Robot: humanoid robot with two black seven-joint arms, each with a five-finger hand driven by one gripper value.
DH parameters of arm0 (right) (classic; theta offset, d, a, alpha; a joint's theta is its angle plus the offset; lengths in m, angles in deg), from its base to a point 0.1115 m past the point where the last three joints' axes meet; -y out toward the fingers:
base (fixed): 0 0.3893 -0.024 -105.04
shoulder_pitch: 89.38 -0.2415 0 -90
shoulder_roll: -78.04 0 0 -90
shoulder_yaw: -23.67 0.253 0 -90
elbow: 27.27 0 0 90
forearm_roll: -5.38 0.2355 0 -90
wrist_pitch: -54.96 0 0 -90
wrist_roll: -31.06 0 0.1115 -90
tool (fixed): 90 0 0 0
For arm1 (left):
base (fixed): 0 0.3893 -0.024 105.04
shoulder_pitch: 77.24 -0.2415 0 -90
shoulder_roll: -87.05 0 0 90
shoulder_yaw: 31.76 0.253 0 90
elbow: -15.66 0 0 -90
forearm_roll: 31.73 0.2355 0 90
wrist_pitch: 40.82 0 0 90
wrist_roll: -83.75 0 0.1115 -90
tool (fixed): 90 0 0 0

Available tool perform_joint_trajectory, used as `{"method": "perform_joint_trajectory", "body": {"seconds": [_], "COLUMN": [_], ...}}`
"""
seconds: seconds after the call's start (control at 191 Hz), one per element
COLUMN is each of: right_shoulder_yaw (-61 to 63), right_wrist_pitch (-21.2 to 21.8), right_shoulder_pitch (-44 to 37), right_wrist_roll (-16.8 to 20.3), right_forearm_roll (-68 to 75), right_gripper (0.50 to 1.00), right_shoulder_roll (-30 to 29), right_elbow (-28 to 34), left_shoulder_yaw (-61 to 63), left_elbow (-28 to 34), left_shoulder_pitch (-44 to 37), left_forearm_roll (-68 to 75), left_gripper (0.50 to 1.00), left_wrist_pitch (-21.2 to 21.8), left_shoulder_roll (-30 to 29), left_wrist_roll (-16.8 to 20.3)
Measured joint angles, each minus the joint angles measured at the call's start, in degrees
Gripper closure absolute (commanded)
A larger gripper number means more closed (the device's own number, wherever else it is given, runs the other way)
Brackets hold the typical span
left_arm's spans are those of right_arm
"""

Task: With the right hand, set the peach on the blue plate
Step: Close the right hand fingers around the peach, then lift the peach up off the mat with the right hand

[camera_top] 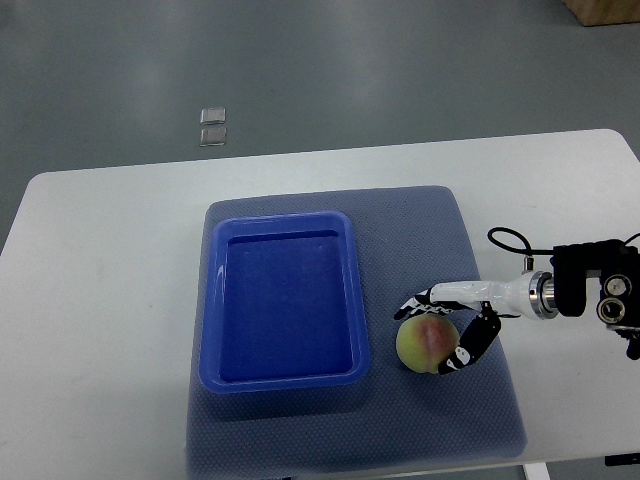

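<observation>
A yellow-green peach (pixel 425 343) with a red blush lies on the grey-blue mat (pixel 440 240), just right of the blue plate (pixel 212 300), a rectangular tray with nothing in it. My right hand (pixel 447 330) reaches in from the right edge and its fingers (pixel 476 340) curl around the peach's right and upper sides, touching it. The peach still rests on the mat. My left arm does not show.
The mat lies on a white table (pixel 100 260) whose front edge runs just below the mat. Grey floor lies beyond the far edge, with two small clear squares (pixel 212 126) on it. A cardboard corner (pixel 605 10) shows top right.
</observation>
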Motion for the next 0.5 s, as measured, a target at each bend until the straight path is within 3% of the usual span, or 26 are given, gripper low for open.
{"method": "perform_joint_trajectory", "body": {"seconds": [0.073, 0.126, 0.131, 0.162, 0.236, 0.241, 0.272, 0.419, 0.503], "right_shoulder_yaw": [0.1, 0.2, 0.2, 0.2, 0.3, 0.3, 0.4, 2.3, 4.0], "right_wrist_pitch": [0.0, -0.1, -0.1, -0.1, -0.1, -0.1, 0.0, 1.7, 5.2], "right_shoulder_pitch": [0.4, 0.7, 0.7, 0.8, 0.9, 0.9, 0.9, -0.4, -5.9], "right_wrist_roll": [0.0, 0.0, 0.0, 0.0, 0.0, 0.0, 0.0, 0.1, 0.1], "right_forearm_roll": [0.0, -0.1, -0.1, -0.2, -0.3, -0.4, -0.4, -0.3, 0.1], "right_gripper": [0.799, 0.799, 0.876, 0.92, 0.936, 0.967, 0.991, 0.987, 0.983], "right_shoulder_roll": [-0.2, -0.3, -0.3, -0.4, -0.4, -0.3, -0.3, 1.6, 5.1], "right_elbow": [-0.4, -0.5, -0.5, -0.5, -0.6, -0.6, -0.6, -0.3, 0.5], "left_shoulder_yaw": [0.0, 0.0, 0.0, 0.0, 0.0, 0.0, 0.0, 0.0, 0.0], "left_elbow": [0.0, 0.0, 0.0, 0.0, 0.0, 0.0, 0.0, 0.0, 0.1], "left_shoulder_pitch": [0.0, 0.0, 0.0, 0.0, 0.0, 0.0, 0.0, 0.0, 0.0], "left_forearm_roll": [0.0, 0.0, 0.0, 0.0, 0.0, 0.0, 0.0, 0.0, 0.0], "left_gripper": [0.5, 0.5, 0.5, 0.5, 0.5, 0.5, 0.5, 0.5, 0.5], "left_wrist_pitch": [0.0, 0.0, 0.0, 0.0, 0.0, 0.0, 0.0, 0.0, 0.0], "left_shoulder_roll": [0.0, 0.0, 0.0, 0.0, 0.0, 0.0, 0.0, 0.0, 0.0], "left_wrist_roll": [0.0, 0.0, 0.0, 0.0, 0.0, 0.0, 0.0, 0.0, 0.0]}}
